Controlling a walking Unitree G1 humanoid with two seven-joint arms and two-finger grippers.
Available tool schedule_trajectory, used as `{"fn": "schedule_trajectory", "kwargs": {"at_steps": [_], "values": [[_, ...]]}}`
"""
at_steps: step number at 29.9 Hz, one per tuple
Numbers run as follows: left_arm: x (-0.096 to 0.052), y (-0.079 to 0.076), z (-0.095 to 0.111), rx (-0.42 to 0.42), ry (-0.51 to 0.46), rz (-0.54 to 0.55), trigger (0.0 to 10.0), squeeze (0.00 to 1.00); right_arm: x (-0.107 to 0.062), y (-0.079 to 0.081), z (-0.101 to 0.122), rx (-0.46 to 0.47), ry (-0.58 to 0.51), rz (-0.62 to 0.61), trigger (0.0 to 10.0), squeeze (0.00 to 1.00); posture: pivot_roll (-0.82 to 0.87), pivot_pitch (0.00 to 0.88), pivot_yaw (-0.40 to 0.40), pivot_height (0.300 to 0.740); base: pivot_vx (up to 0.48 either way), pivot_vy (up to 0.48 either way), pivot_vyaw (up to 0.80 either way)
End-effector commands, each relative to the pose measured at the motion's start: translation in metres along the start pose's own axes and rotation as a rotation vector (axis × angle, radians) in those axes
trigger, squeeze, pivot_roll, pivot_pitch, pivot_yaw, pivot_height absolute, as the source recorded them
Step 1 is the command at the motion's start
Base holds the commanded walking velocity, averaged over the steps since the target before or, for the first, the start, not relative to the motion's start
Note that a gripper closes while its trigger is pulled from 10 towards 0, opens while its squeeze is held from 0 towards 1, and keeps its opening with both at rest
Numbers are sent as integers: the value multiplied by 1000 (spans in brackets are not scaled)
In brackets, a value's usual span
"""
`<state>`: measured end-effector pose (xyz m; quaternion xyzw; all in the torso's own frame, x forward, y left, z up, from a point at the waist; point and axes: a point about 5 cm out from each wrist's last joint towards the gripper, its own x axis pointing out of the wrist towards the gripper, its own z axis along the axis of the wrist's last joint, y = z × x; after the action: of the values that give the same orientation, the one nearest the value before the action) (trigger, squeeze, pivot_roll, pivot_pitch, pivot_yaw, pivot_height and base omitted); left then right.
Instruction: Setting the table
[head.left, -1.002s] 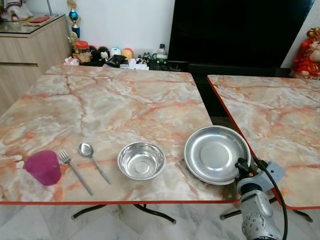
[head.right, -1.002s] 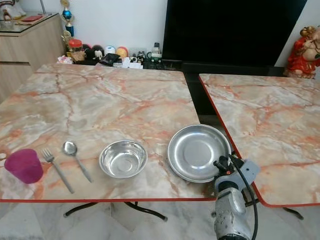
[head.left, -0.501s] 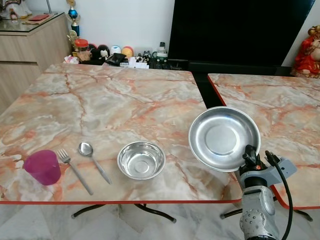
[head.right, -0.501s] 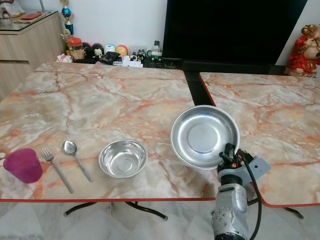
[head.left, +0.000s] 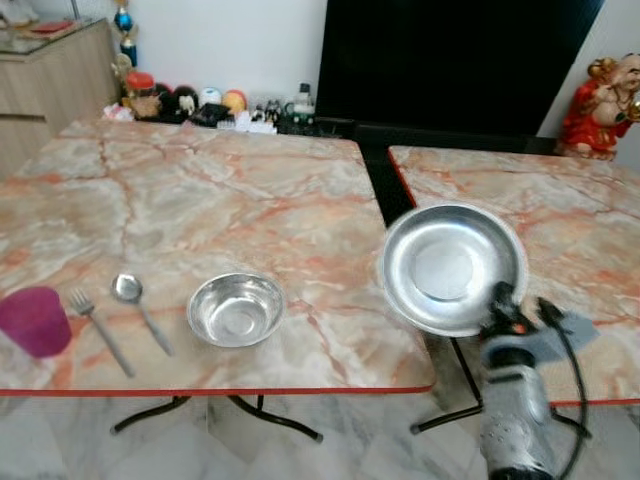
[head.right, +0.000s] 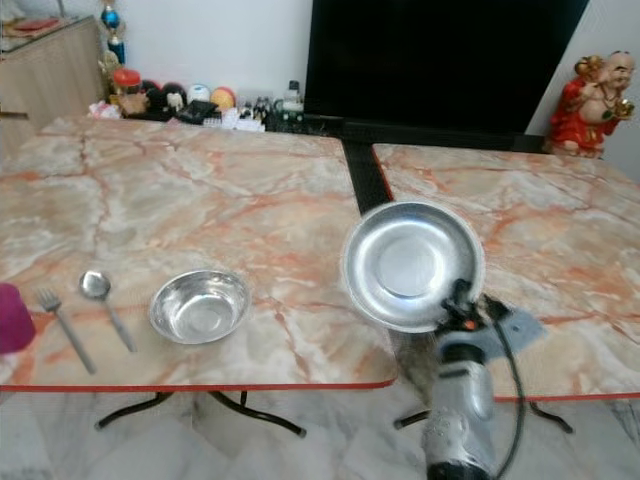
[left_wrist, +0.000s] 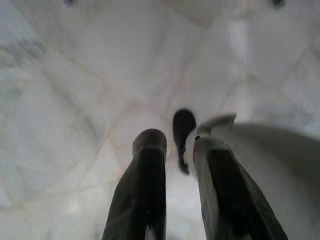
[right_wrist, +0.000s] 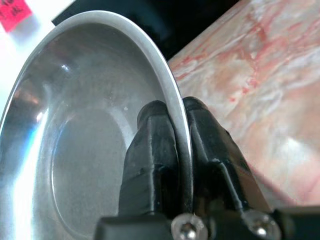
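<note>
Since the earlier frame the steel plate (head.left: 452, 266) has left the desk (head.left: 200, 210) and now hangs tilted in the air over the gap beside a second desk (head.left: 560, 200). The right gripper (right_wrist: 176, 131) has its fingers clamped on the plate rim. Already laid along the near edge: purple cup (head.left: 32, 320), fork (head.left: 98, 330), spoon (head.left: 140, 310), steel bowl (head.left: 236, 309). Remaining, by judgement: position the plate. Left gripper (left_wrist: 177, 150) hangs idle over the floor, fingers slightly parted, holding nothing

The setting was a home living or dining room. Two marble-patterned tables (head.left: 200, 210) stood before a large black television (head.left: 450, 60). A wooden cabinet (head.left: 50, 70), small trinkets (head.left: 180, 100) and a red figurine (head.left: 595, 105) lined the wall.
</note>
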<state>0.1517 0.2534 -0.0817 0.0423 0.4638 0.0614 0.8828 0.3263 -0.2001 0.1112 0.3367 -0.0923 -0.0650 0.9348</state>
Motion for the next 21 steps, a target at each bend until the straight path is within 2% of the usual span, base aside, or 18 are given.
{"fn": "schedule_trajectory", "kwargs": {"at_steps": [1,21], "values": [[0,-9,-3,-10,6,-24,10000,0,0,-9,16,-10,-58,-26,10000,0,105,8,-80,740,0,-465,0],[3,-11,12,-3,-48,-42,10000,0,1,-18,23,9,-99,-85,10000,0,98,6,-71,740,0,-464,0]]}}
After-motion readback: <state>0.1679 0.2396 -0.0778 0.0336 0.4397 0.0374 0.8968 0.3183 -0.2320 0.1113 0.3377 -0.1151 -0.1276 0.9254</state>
